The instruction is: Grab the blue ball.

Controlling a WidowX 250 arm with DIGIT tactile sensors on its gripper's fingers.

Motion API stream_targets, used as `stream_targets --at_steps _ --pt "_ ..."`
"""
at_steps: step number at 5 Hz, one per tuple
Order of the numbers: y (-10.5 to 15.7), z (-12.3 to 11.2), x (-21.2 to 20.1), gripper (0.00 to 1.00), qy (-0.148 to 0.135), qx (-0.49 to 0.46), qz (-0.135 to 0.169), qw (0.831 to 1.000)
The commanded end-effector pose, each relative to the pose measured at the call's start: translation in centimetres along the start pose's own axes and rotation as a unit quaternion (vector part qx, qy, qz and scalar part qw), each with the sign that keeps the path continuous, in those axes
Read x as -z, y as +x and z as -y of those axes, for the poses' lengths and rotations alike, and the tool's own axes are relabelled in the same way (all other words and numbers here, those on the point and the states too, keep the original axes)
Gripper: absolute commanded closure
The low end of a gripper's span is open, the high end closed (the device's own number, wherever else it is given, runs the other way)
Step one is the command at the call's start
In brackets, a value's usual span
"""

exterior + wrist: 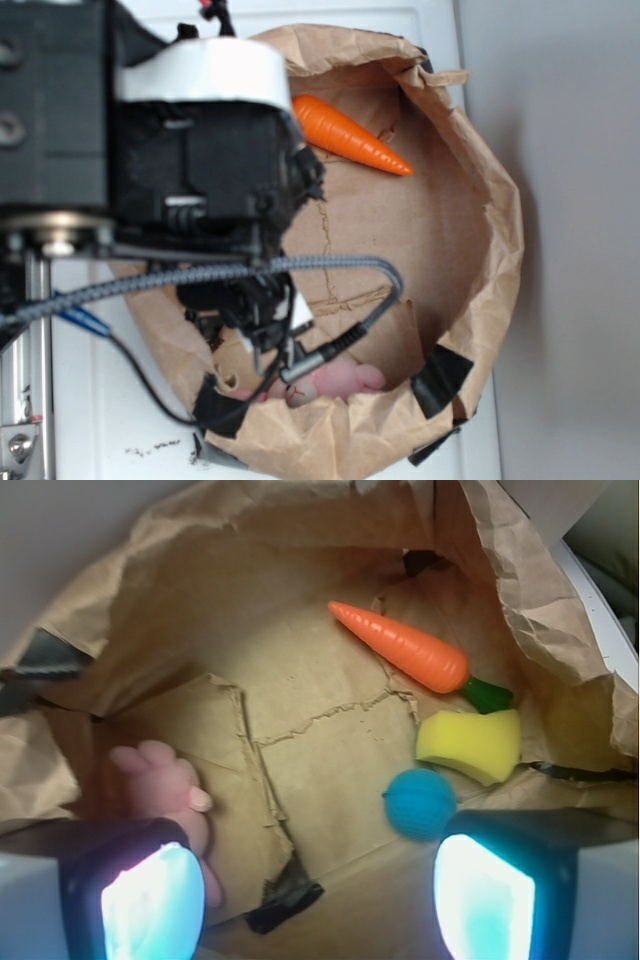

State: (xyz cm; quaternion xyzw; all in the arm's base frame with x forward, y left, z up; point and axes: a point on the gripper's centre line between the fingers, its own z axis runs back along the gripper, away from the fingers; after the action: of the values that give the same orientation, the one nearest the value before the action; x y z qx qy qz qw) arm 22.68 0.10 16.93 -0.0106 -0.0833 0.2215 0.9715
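Teal blue ball [420,804] in paper bag [250,570], touching yellow sponge [468,744]; claw [320,900] wide, empty, above, ball just beside right finger [485,895], so shift right

blue ball [420,804], small, round (ribbed surface), on brown paper, touching yellow sponge [470,744]

Pretty soft, even light overall – the crumpled brown paper bag [300,570] looks dimmer inside, and the glowing white-cyan finger pads [150,905] (wrist view) are blown out and blurry.
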Motion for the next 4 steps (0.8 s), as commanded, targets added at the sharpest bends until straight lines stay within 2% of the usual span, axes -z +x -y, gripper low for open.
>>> stream_targets --at_steps 1,3,4 --pt "0.8 -0.9 -0.9 0.0 -0.003 -0.009 0.014 1.0" --pt "0.8 -0.9 -0.9 0.0 -0.003 -0.009 0.014 1.0" --pt "1.3 -1.4 1.2 0.0 -0.001 -0.015 -0.003 1.0"
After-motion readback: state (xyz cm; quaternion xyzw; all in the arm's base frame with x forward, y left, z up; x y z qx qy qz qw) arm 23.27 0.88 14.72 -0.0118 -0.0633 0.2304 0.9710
